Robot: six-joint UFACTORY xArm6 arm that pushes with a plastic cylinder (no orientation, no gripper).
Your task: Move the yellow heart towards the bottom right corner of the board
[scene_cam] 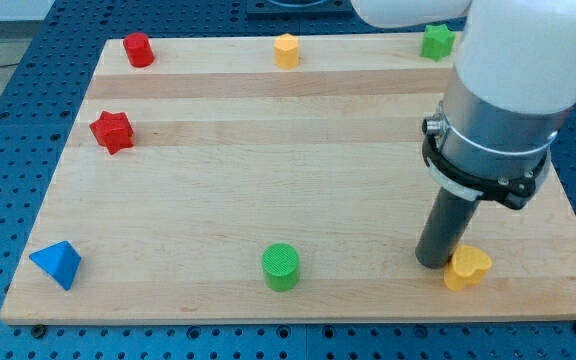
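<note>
Camera view: nearest us, our tip point(434, 263) sits touching the yellow heart point(467, 268) from its left, placed to shove it rightward toward the bottom right corner. No jaws here, nothing gripped. Further back, the green cylinder point(281, 267) stands clear.

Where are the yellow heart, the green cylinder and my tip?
yellow heart point(469, 268), camera view, its top face.
green cylinder point(281, 262), camera view, its round top.
my tip point(434, 263), camera view, rod's very end.
</note>
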